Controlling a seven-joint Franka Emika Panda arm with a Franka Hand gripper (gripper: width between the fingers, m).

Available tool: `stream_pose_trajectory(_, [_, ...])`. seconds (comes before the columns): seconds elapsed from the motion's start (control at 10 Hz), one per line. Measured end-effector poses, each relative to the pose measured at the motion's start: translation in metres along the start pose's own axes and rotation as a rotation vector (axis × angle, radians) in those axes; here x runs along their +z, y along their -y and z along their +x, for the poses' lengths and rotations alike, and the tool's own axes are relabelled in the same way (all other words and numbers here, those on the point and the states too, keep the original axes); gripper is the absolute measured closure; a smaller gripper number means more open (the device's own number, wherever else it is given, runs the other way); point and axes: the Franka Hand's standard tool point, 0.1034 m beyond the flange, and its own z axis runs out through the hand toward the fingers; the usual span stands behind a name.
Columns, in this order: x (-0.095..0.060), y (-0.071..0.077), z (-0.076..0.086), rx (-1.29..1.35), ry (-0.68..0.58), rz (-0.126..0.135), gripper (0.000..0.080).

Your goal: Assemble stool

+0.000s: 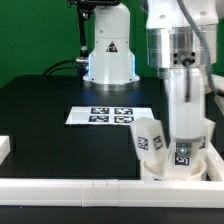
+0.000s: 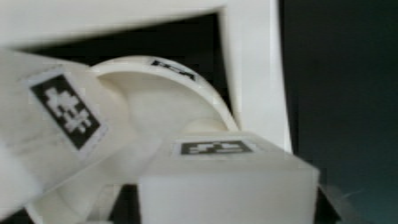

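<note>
The round white seat [image 1: 160, 168] lies in the corner formed by the white rails, at the exterior view's lower right. Two white tagged legs stand tilted on the seat. My gripper [image 1: 184, 138] is shut on a third white leg [image 1: 183, 152] and holds it upright over the seat, just to the exterior view's right of one of the others. In the wrist view the held leg [image 2: 228, 185] fills the space between my jaws [image 2: 228, 208]. Another leg [image 2: 63, 110] and the seat's rim [image 2: 178, 85] lie beyond it.
White rails run along the front [image 1: 90, 187] and the exterior view's right [image 1: 216, 165], and one also shows in the wrist view [image 2: 253, 60]. The marker board [image 1: 110, 114] lies mid-table. The robot's base [image 1: 108, 55] stands behind it.
</note>
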Motion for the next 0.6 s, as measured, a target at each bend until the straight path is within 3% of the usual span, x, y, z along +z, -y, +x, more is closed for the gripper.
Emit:
stream_pose_trajectory(0.5, [0.001,-0.003,-0.004,0.193,0.01,-0.006,0.0466])
stream_pose_trajectory(0.6, [0.002,-0.005,-0.015,0.292,0.039,0.019,0.0466])
